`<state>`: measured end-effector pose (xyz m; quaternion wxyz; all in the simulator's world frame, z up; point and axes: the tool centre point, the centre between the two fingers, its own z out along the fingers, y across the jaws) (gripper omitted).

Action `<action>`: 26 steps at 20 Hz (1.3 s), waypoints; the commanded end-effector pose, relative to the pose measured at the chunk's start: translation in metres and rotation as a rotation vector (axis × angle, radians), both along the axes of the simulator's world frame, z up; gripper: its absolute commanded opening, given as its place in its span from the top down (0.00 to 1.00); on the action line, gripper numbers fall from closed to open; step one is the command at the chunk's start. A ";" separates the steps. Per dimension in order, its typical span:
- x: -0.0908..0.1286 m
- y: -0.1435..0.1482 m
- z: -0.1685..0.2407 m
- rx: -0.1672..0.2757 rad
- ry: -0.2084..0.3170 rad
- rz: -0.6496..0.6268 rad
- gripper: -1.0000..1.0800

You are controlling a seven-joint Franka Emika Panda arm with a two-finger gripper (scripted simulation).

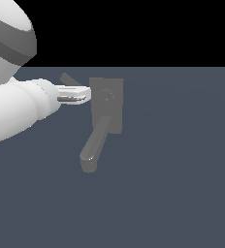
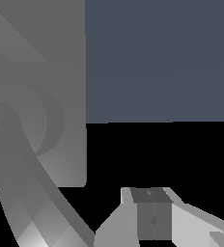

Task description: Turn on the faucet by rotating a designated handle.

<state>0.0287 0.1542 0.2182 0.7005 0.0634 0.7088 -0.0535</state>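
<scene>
While the gripper reaches horizontally from the exterior view's left, touching or nearly touching the faucet, the handle angles up-left just behind it, untouched as far as I can tell. Fingers look nearly together, gripping nothing. Next, I judge, comes pushing that lever around.

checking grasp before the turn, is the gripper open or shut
Cannot tell: the gripper fingers overlap side-on beside the handle, hiding any gap.

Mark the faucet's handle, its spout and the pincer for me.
handle (image 1: pixel 68 79), exterior view, on the thin bar's free end.
spout (image 1: pixel 92 147), exterior view, mid-length of the thick tube.
pincer (image 1: pixel 88 93), exterior view, between the fingertips.
</scene>
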 end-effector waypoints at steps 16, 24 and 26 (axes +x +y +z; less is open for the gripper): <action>-0.005 -0.027 0.039 0.002 -0.003 0.001 1.00; -0.008 -0.047 0.061 0.002 -0.009 0.003 1.00; -0.008 -0.052 0.066 0.002 -0.010 0.003 1.00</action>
